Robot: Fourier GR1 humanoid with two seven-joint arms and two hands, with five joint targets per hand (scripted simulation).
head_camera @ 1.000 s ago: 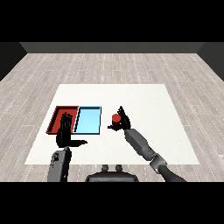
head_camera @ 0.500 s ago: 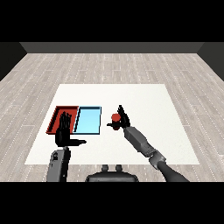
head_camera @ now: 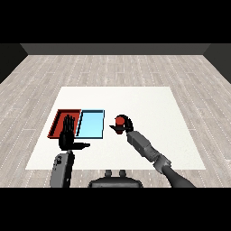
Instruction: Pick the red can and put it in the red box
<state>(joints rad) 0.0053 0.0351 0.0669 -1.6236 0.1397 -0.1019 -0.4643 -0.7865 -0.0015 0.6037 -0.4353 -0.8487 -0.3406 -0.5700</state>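
red can (head_camera: pixel 120 121) sits in my right hand (head_camera: pixel 126 126), whose fingers are curled round it, just right of the light blue tray (head_camera: pixel 91 124) and over the white worktop (head_camera: pixel 149 108). i can't tell whether it is lifted off the surface or only touching it. compared with a second ago, the can and the hand have hardly moved, and the grey forearm behind has stayed with them. i read that as the carry not being under way yet: the pick looks done, and the placing is what's left.

my left hand (head_camera: pixel 67 135) is over the near edge of the red tray (head_camera: pixel 59 121), fingers straight and pointing up, thumb stuck out to the side, holding nothing. it has hardly moved over that second.

as for the containers, the red tray lies at the left, touching the blue one along their shared side. what i can see of both floors is bare, though the left hand hides part of the red tray's. to reach the red tray the can must cross the whole blue tray first, and i judge the left hand may be in the way there.
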